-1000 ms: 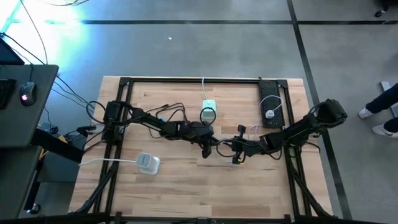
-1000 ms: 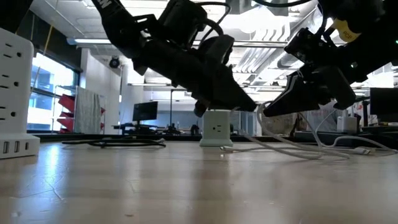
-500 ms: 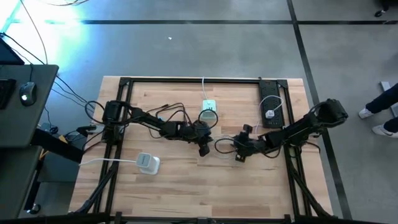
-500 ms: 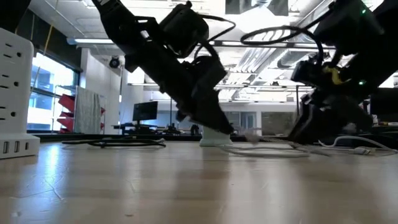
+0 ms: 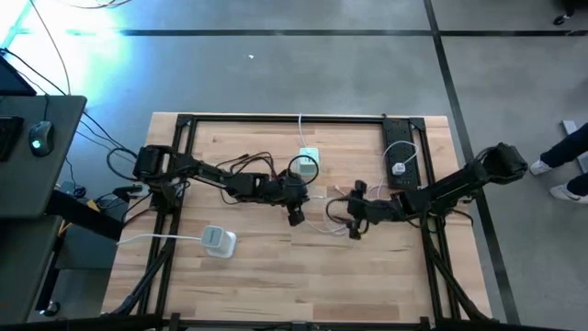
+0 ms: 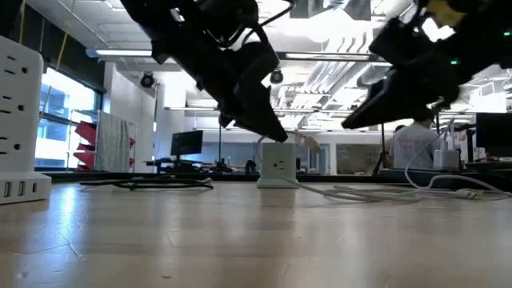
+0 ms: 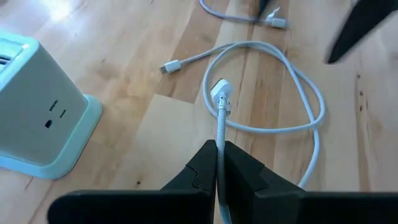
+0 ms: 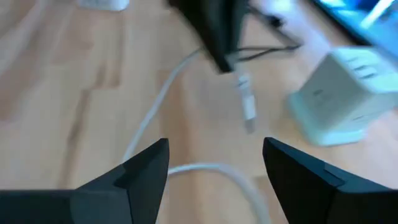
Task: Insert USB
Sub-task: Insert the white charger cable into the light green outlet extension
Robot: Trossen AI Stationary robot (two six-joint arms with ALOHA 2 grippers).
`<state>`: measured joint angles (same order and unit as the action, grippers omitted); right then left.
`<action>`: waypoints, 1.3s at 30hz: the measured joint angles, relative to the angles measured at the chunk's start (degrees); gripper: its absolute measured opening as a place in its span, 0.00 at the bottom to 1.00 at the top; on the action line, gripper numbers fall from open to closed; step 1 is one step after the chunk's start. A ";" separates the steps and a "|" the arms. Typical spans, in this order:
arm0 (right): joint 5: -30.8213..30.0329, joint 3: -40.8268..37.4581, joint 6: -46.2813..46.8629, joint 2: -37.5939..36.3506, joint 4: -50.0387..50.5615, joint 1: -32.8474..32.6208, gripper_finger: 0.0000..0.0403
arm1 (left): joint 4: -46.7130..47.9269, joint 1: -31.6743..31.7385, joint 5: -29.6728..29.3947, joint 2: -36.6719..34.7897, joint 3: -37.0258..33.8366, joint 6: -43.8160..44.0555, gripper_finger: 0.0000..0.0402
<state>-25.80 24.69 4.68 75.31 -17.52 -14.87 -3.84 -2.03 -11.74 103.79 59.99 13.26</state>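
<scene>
Left wrist view | USB cable (image 7: 220, 118) clamped in left pincer (image 7: 219, 163)

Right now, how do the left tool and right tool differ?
Grip: the left tool is shut on the white cable just behind its plug; the right tool is open and holds nothing.
Position: in the high view the left tool is close to the pale green charger block; the right tool sits farther from it, on the other side of the cable's loop.
Shared: both hang above the table.

Overhead, table-level, 2 wrist cameras
</scene>
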 joint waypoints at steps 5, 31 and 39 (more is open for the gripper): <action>7.58 0.00 -2.00 0.07 -1.31 4.69 0.55 | 0.91 -0.06 0.52 -0.04 0.00 0.04 0.00; 50.40 10.23 -13.79 8.20 5.23 22.82 0.54 | 7.16 -3.00 8.47 -0.02 0.00 -25.12 0.00; 51.60 11.41 -10.68 16.80 -3.11 20.10 0.54 | 7.66 -4.06 6.68 -0.02 0.69 -29.45 0.00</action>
<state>25.81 36.10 -5.99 92.10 -20.63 5.24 3.82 -6.09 -5.06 103.77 60.67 -16.19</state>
